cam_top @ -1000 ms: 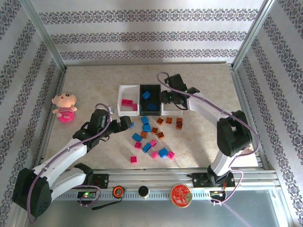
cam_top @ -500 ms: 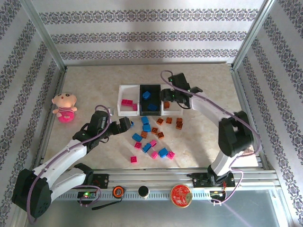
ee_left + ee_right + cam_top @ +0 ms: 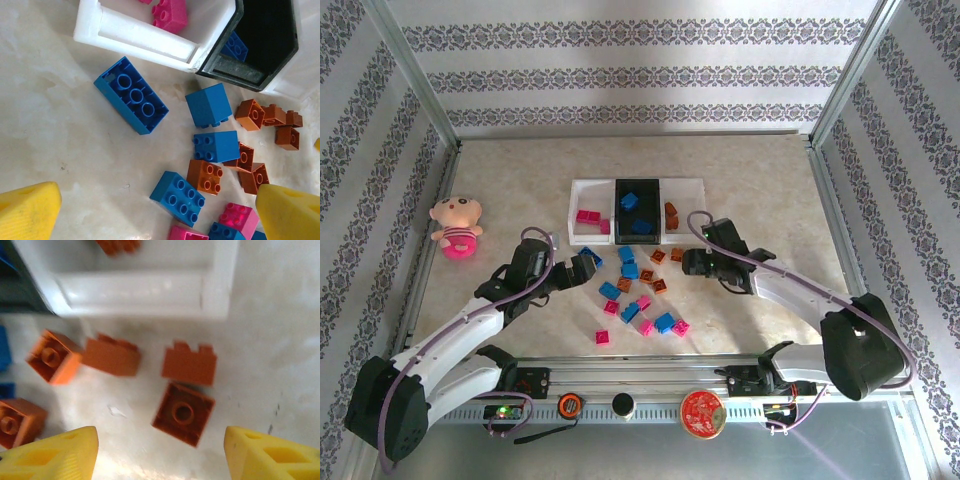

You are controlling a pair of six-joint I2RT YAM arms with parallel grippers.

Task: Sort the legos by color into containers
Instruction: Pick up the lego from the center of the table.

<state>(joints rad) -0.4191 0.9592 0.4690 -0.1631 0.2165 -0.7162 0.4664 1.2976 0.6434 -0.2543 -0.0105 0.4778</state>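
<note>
The containers stand in a row: a left white tray (image 3: 582,190) holding pink legos, a black middle tray (image 3: 638,185) holding blue ones, and a right white tray (image 3: 690,186) holding two orange bricks (image 3: 672,215). Loose blue, pink and orange legos (image 3: 640,290) lie in front of them. My left gripper (image 3: 592,262) is open and low at the pile's left edge, over a blue brick (image 3: 177,196). My right gripper (image 3: 686,262) is open above the orange ones, and an upside-down orange brick (image 3: 183,413) lies just ahead of its yellow fingers (image 3: 55,455).
A pink plush doll (image 3: 456,227) sits at the far left of the table. In the left wrist view a long blue brick (image 3: 131,95) lies upside down beside the white tray's corner (image 3: 135,37). Metal frame rails border the table.
My right gripper opened over the right white tray, left an orange brick in it, and drew back toward the loose orange bricks. The left arm barely moved.
</note>
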